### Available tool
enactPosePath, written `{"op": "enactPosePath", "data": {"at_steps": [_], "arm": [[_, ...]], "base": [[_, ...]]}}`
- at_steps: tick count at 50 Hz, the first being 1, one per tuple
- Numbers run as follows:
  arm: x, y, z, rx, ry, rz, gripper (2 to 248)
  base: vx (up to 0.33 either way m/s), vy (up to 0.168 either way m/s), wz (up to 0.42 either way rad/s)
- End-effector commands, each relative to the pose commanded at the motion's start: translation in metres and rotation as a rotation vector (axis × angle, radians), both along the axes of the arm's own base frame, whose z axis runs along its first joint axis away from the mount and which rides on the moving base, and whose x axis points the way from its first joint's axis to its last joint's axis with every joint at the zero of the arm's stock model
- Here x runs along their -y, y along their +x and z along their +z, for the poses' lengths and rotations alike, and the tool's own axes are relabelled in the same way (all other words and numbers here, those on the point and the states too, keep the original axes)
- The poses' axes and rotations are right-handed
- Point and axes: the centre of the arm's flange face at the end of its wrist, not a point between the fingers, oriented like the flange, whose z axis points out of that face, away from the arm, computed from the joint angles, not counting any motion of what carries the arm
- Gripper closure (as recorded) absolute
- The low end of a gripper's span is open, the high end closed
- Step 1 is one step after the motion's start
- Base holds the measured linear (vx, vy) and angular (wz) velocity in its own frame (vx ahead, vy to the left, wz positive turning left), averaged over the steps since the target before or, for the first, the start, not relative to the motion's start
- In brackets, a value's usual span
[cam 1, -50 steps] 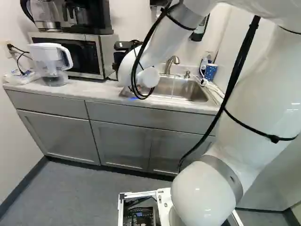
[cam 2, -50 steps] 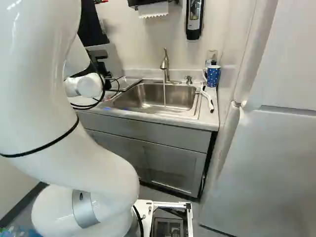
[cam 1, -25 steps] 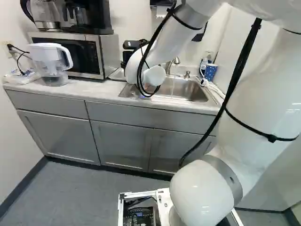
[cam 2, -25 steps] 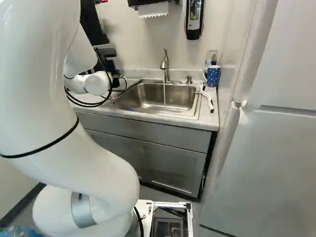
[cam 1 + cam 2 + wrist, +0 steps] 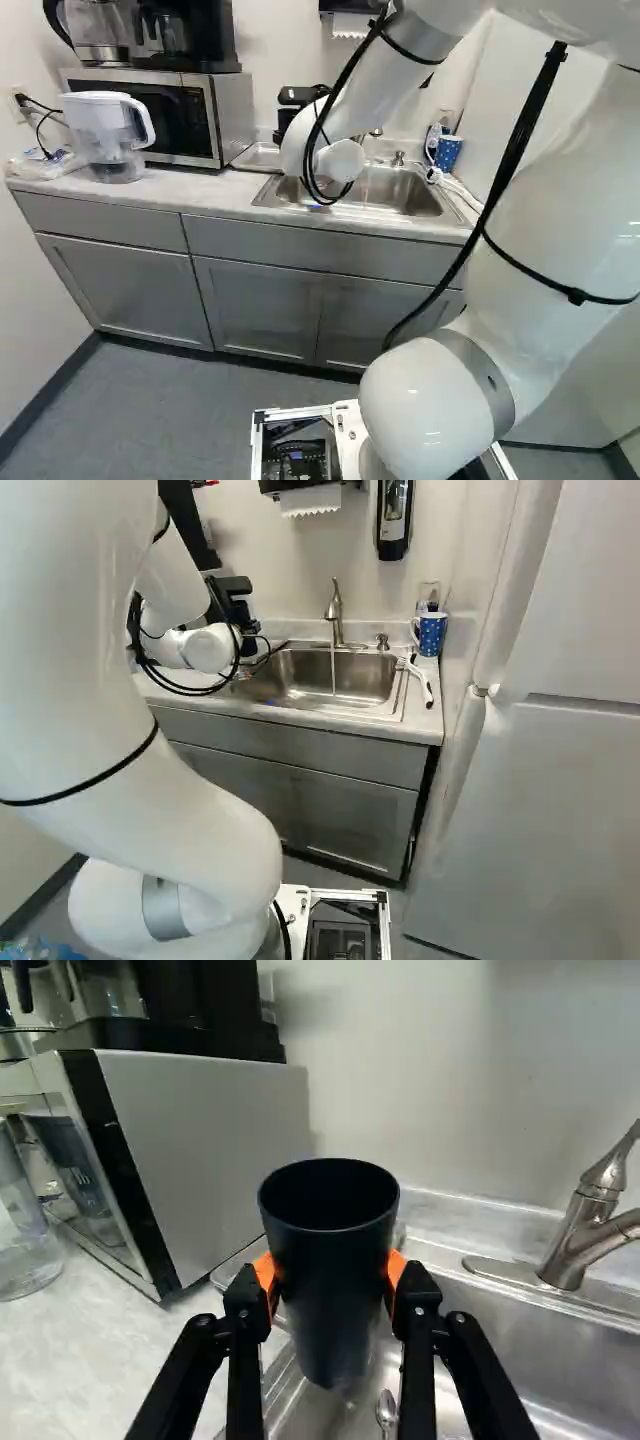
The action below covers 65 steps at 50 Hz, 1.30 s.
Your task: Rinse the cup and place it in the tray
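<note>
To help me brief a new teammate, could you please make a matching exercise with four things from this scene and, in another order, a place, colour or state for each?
1. Cup
2. Faucet
3. Mug
4. Pitcher

A. Blue with white dots
B. In front of the microwave
C. Dark, held between the jaws
D. Running water into the sink

Right pairs: 1-C, 2-D, 3-A, 4-B
</note>
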Motion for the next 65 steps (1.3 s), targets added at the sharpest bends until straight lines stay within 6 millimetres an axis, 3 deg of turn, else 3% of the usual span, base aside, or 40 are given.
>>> {"op": "enactPosePath", "data": {"at_steps": [22, 65], "arm": [[0.032, 0.0, -0.003, -0.01, -0.002, -0.067, 127], [0.094, -0.001, -0.042, -0.094, -0.014, -0.199, 127]], "base": [[0.0, 0.0, 0.0], [0.0, 0.0, 0.0]]}}
